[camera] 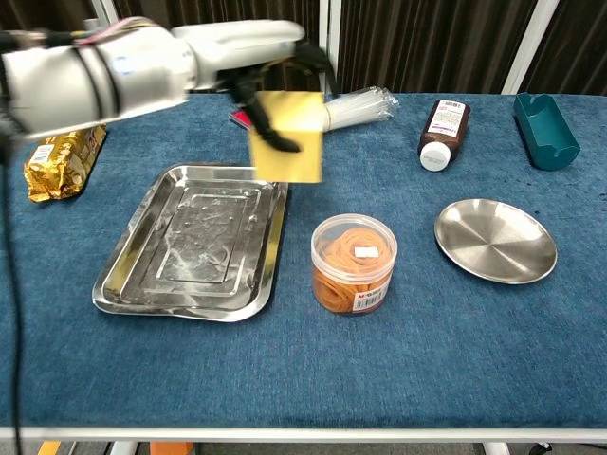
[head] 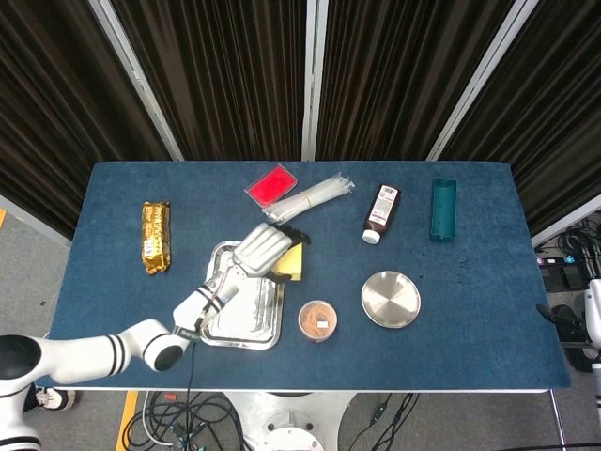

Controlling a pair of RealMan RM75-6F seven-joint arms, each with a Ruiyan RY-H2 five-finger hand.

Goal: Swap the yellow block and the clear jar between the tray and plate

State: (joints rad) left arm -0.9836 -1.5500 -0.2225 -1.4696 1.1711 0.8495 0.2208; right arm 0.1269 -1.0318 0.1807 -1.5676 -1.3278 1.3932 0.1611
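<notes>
My left hand (head: 261,248) grips the yellow block (head: 291,262) and holds it in the air over the far right corner of the metal tray (head: 254,315). In the chest view the left hand (camera: 258,49) holds the block (camera: 287,137) from above, well off the table, beside the tray (camera: 194,237). The clear jar (head: 319,319) with orange rubber bands stands on the cloth between tray and round metal plate (head: 391,299); the jar (camera: 354,263) and the plate (camera: 495,239) are both untouched. Nothing lies in the tray or on the plate. My right hand is off to the right, beside the table.
A brown bottle (head: 380,213) lies behind the plate, with a teal container (head: 442,209) to its right. A red flat item (head: 270,185) and a clear plastic bundle (head: 310,197) lie behind the tray. A gold snack pack (head: 155,235) sits far left.
</notes>
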